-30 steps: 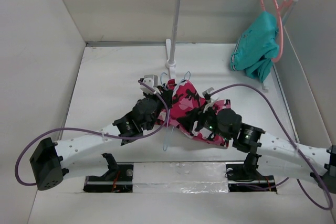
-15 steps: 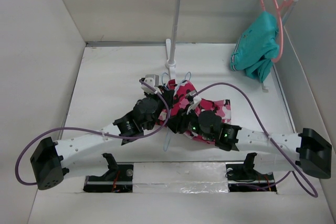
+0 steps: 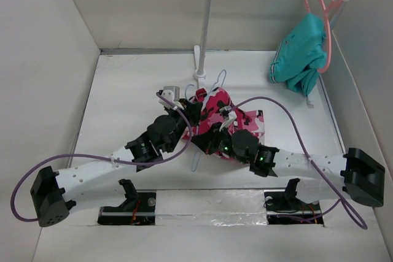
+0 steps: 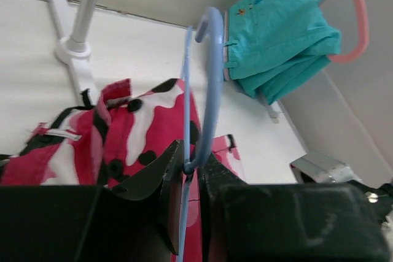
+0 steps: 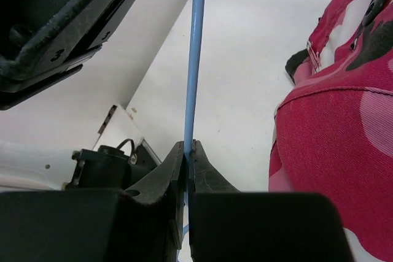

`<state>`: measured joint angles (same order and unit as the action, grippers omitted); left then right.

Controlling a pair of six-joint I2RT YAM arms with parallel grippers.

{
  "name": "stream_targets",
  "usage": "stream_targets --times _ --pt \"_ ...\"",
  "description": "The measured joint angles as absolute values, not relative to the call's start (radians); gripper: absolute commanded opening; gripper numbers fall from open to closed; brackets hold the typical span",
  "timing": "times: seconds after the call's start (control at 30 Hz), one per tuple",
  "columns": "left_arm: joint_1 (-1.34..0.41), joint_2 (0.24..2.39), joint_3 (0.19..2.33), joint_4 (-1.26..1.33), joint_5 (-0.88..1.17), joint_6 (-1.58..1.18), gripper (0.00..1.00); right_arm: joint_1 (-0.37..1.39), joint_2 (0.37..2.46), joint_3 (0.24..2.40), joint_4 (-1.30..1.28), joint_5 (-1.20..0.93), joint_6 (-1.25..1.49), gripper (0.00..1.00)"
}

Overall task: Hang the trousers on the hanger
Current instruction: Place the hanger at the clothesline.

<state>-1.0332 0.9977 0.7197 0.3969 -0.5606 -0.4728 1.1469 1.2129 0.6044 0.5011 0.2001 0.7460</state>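
Both arms meet mid-table [image 3: 123, 108] on the hanger [image 4: 212, 78]. The left gripper [image 4: 187, 173] is clenched on its neck below the hook, and the right gripper [image 5: 187, 151] is pinched tight on a thin blue rod. The trousers [image 3: 216, 110] sit bunched against the hanger, at 6 o'clock of the rack foot [image 3: 199, 79]. Whether any cloth crosses the bar is unclear. This looks like the threading step, so a leg must next be fed through the frame. At 2 o'clock a teal garment [image 3: 299, 53] on a coral hanger [image 3: 327, 32] fills the rail's end. The crowded arms hamper each other.
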Motion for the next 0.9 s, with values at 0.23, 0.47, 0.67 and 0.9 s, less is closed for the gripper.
stream_targets --times 0.23,0.47,0.67,0.9 --pt "-1.035 0.994 0.727 0.449 -0.469 -0.462 0.51 1.148 1.157 0.576 0.500 0.199 0.764 0.00" --pt "-1.035 0.983 0.788 0.451 -0.398 -0.440 0.76 1.145 1.082 0.573 0.476 0.213 0.778 0.00" --pt "-1.035 0.925 0.815 0.434 -0.330 -0.419 0.82 1.047 1.033 0.573 0.461 0.200 0.786 0.00" --pt "-1.035 0.762 0.817 0.411 -0.308 -0.410 0.71 0.872 0.972 0.618 0.361 0.137 0.777 0.00"
